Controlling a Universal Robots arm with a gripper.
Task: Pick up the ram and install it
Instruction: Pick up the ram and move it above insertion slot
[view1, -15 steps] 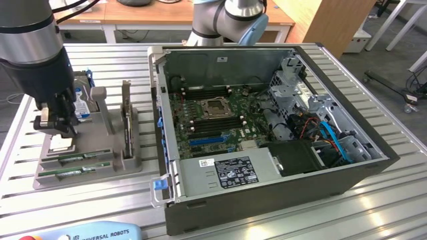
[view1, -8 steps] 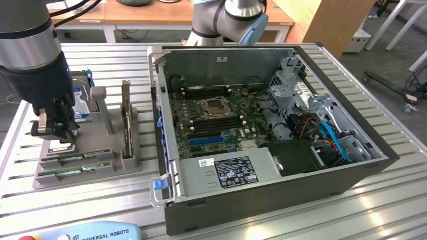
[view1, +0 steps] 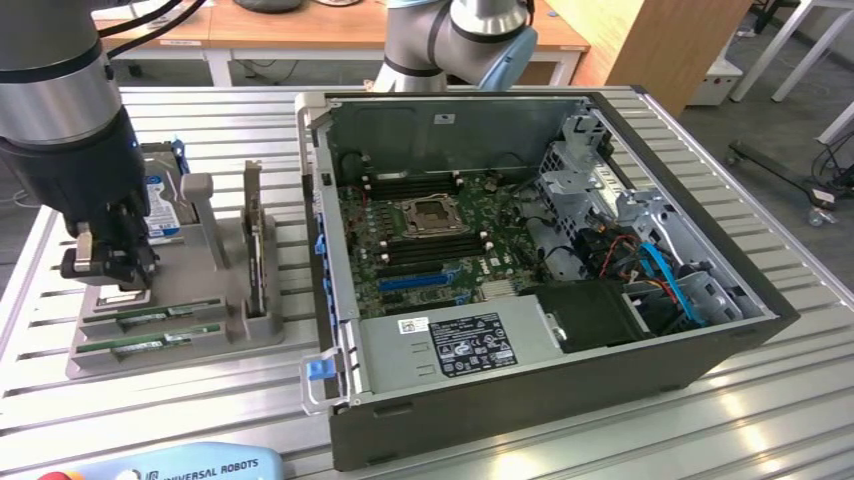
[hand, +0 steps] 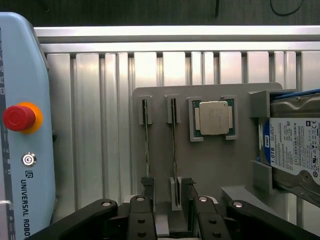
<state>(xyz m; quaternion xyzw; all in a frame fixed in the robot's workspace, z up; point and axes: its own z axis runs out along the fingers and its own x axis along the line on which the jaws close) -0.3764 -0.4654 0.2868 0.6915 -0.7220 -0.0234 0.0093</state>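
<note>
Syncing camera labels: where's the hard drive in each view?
Exterior view: hard drive stands on edge at the gray holder's far end, partly behind the arm, on the exterior view's left.
Wrist view: hard drive sits in the holder's bracket, beside the processor chip.
Shared landmark: the gray holder.

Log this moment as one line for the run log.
gripper: open, over holder | ram: on edge in holder slot, not gripped | computer case: side open
</note>
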